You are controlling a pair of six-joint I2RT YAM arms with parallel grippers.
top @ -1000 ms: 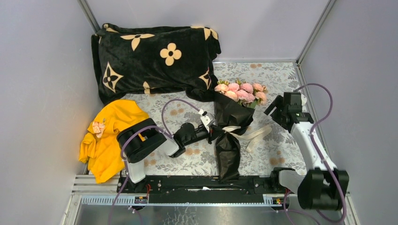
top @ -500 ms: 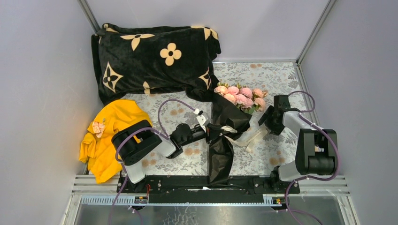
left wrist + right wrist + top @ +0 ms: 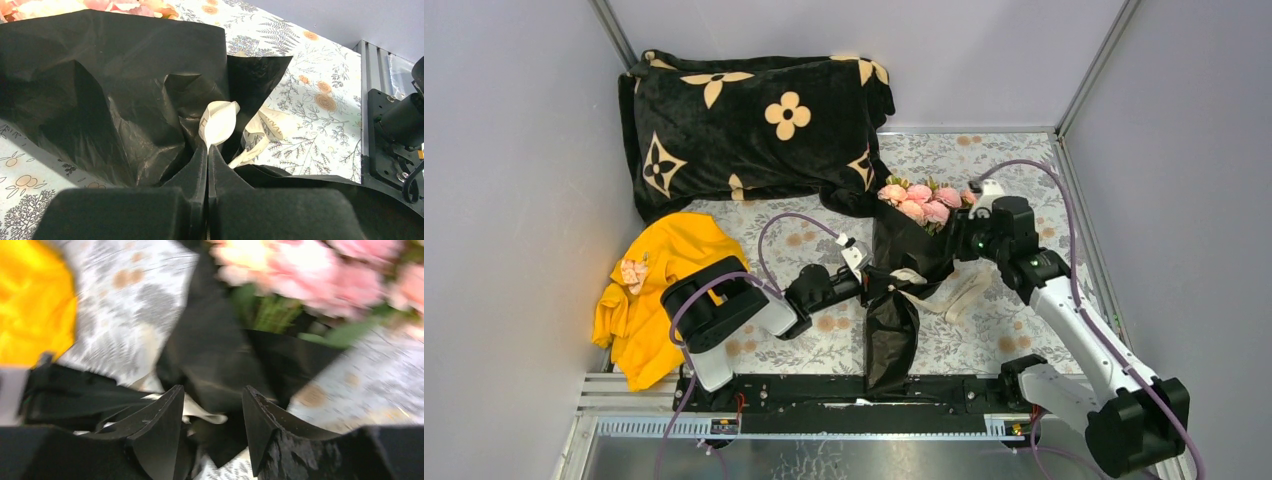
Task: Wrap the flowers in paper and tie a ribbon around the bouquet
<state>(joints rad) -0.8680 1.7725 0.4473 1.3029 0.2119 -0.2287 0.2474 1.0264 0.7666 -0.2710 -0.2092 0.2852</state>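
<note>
The bouquet [image 3: 902,290] lies just in front of the near right corner of the black blanket [image 3: 754,130], its flowers [image 3: 921,202] closest to that corner and its narrow tail pointing away from the blanket. The paper [image 3: 110,85] is thin, matte and full of creases; I judge it light and easy to tear or spring open, so it should be held at the gathered waist, not at the loose upper flaps. The ribbon [image 3: 218,125] is flat, cream and floppy, with 1 loop standing up at the waist; it will probably slip unless it is pinched firmly. The roses look soft and should not be squeezed. The left gripper [image 3: 207,148] is closed tight at this waist, on the side away from the blanket; whether ribbon or paper sits between its pads, I cannot tell. The right gripper [image 3: 212,390] has its 2 jaws apart, holding nothing, just below the roses, at the bouquet's right side
</note>
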